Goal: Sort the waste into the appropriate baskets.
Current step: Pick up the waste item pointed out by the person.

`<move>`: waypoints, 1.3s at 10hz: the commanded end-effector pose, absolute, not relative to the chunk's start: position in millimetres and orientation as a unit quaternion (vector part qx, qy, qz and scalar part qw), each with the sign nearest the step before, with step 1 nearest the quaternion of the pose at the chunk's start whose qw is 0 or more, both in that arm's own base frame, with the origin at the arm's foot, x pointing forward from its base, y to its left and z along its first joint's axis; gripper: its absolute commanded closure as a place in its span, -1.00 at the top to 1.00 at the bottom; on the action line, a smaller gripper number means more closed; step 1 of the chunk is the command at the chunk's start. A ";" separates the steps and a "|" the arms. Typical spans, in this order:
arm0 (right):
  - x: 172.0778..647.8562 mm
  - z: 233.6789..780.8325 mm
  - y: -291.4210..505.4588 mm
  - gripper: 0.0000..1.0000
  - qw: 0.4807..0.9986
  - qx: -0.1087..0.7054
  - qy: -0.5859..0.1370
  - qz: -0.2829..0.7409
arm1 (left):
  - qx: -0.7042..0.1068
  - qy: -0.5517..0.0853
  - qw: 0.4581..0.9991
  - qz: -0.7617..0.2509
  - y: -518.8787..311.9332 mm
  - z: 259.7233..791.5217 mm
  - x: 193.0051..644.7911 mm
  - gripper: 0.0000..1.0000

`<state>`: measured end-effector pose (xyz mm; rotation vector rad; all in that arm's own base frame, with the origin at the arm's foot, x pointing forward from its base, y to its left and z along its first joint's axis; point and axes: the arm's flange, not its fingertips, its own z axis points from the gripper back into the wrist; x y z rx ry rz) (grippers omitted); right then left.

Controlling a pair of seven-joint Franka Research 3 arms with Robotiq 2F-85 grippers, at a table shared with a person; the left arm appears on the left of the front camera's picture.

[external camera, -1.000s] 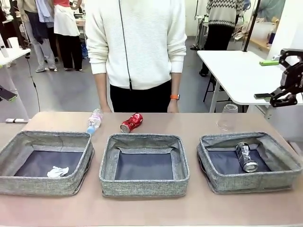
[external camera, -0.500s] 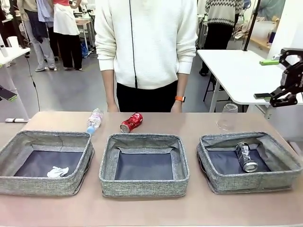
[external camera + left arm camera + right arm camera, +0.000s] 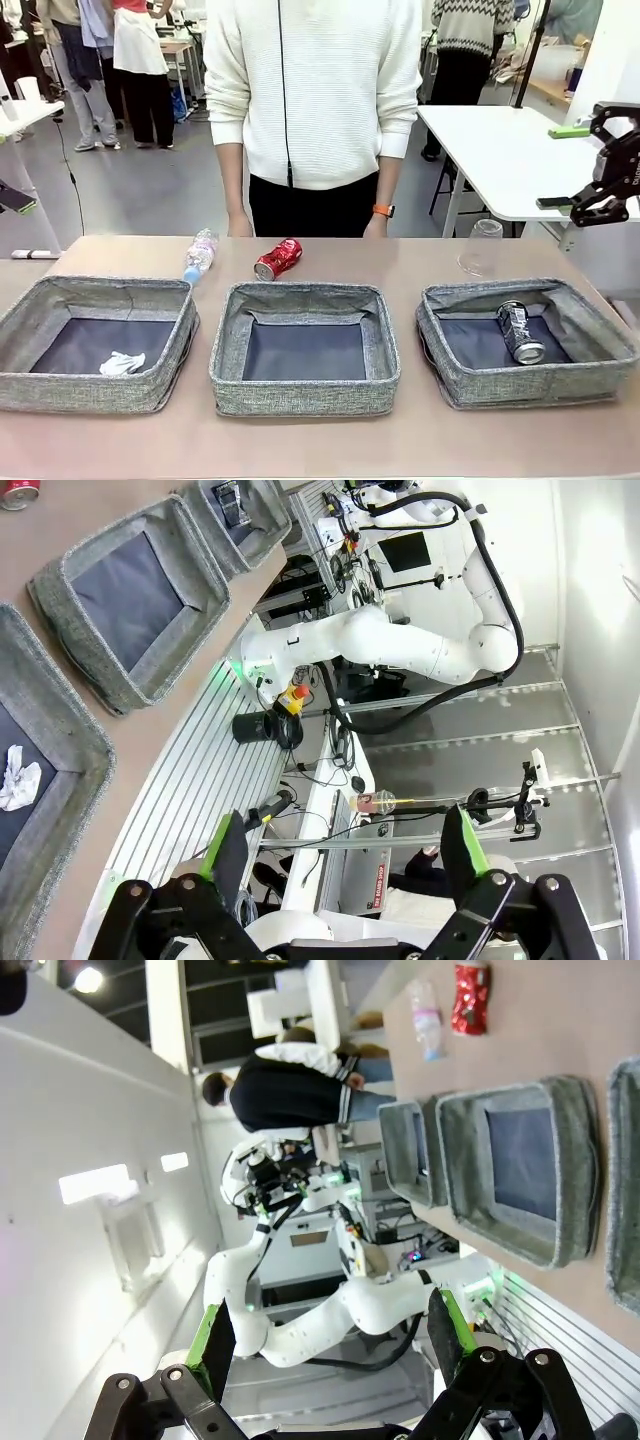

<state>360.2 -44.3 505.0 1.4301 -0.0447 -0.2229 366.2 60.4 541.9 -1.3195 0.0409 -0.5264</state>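
Wide open and empty at left gripper [image 3: 345, 845] and right gripper [image 3: 330, 1332], with crushed red can [image 3: 278, 259] just behind middle basket [image 3: 300, 396], bottle [image 3: 200, 255] behind-left, cup [image 3: 482, 247] behind-right, paper ball [image 3: 121, 363] in its left neighbour [image 3: 80, 392], dark can [image 3: 521, 332] in its right neighbour [image 3: 540, 386].

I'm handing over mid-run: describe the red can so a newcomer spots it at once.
On the table, find the middle basket of the three grey ones. Just behind its far rim, toward the person, lies the red can. It is crushed and bright red, unlike the clear bottle to its left and the clear cup farther right.
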 end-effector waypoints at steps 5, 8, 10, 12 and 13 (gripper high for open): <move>357.5 504.6 -44.5 1.00 0.752 0.651 -0.023 -0.099 | -0.605 0.023 0.757 -0.248 62.5 544.0 363.8 1.00; 357.5 504.6 -44.5 1.00 0.752 0.651 -0.023 -0.099 | -0.605 0.023 0.757 -0.248 62.5 544.0 363.8 1.00; 357.5 504.6 -44.5 1.00 0.752 0.651 -0.023 -0.099 | -0.605 0.023 0.757 -0.248 62.5 544.0 363.8 1.00; 357.5 504.6 -44.5 1.00 0.752 0.651 -0.023 -0.099 | -0.606 0.019 0.758 -0.242 60.5 541.9 366.2 1.00; 357.5 504.6 -44.5 1.00 0.752 0.651 -0.023 -0.099 | -0.558 0.026 0.808 -0.189 53.4 549.8 378.0 1.00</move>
